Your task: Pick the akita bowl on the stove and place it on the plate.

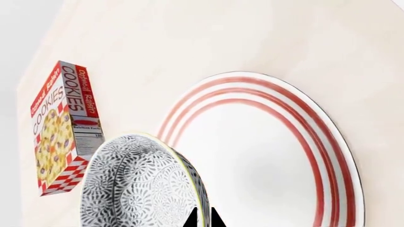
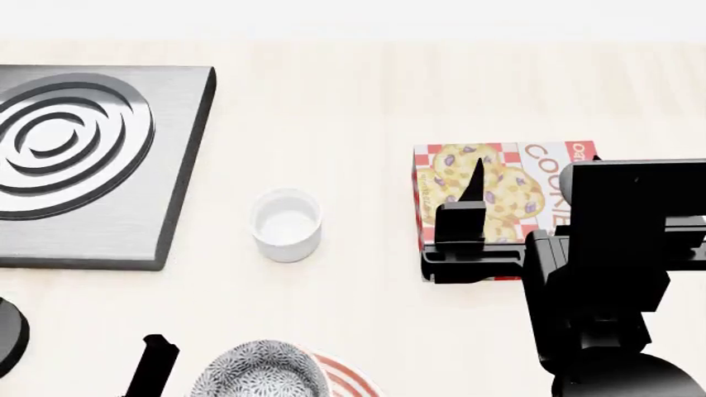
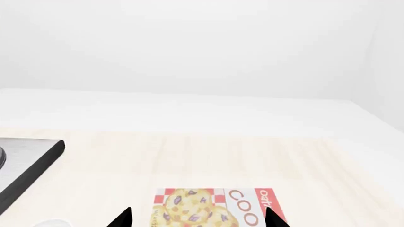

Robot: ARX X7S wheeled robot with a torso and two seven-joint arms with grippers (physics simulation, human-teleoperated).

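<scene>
The akita bowl [image 1: 136, 189], white with a dense black-grey pattern, is off the stove [image 2: 177, 165], whose burner rings are bare. My left gripper [image 1: 203, 218] is shut on the bowl's rim, one fingertip inside and one outside. The plate [image 1: 303, 142], white with red rings, lies on the table right beside the bowl. In the head view the bowl [image 2: 259, 374] sits at the bottom edge and overlaps the plate [image 2: 350, 382]; whether they touch I cannot tell. My right gripper [image 3: 197, 220] hangs open above the cookie box, holding nothing.
A cookies box [image 2: 497, 194] lies flat right of centre, under my right arm [image 2: 601, 273]; it also shows in the left wrist view [image 1: 63, 127]. A small plain white cup [image 2: 287, 225] stands between the stove and the box. A black knob [image 2: 6, 331] is at the left edge.
</scene>
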